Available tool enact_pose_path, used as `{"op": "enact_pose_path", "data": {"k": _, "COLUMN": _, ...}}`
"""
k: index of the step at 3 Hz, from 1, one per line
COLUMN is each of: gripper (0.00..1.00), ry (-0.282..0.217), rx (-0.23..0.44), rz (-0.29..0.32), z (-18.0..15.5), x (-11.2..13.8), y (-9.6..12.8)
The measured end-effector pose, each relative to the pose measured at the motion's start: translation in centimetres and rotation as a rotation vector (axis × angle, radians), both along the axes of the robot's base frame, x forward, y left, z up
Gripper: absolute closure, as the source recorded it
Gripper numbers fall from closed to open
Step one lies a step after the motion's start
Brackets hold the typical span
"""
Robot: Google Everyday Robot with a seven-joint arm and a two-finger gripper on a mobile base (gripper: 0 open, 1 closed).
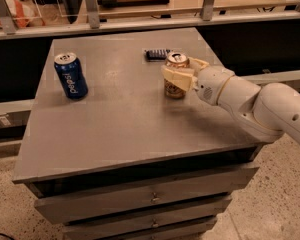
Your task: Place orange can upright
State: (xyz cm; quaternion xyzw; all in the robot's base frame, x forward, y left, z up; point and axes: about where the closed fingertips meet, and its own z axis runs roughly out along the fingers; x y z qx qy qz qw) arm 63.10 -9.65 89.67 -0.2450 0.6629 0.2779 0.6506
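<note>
The orange can [174,89] stands upright on the grey table [120,119], right of centre toward the back. It is pale orange-tan with dark lettering and a silver top. My gripper [181,70] reaches in from the right on a white arm [250,104]. Its tan fingers [177,77] are opening around the can's middle. The can's base looks to be touching the tabletop or just above it.
A dark blue Pepsi can [70,76] stands upright at the table's left side. A small dark flat object [157,54] lies just behind the orange can. Drawers [150,199] sit under the tabletop. A railing and shelf run behind the table.
</note>
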Motion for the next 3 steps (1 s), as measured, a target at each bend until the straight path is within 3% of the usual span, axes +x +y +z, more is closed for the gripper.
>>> {"op": "enact_pose_path", "data": {"k": 3, "gripper": 0.12, "ry": 0.01, "rx": -0.061, "rz": 0.03, "z": 0.48, "x": 0.32, "y": 0.39}}
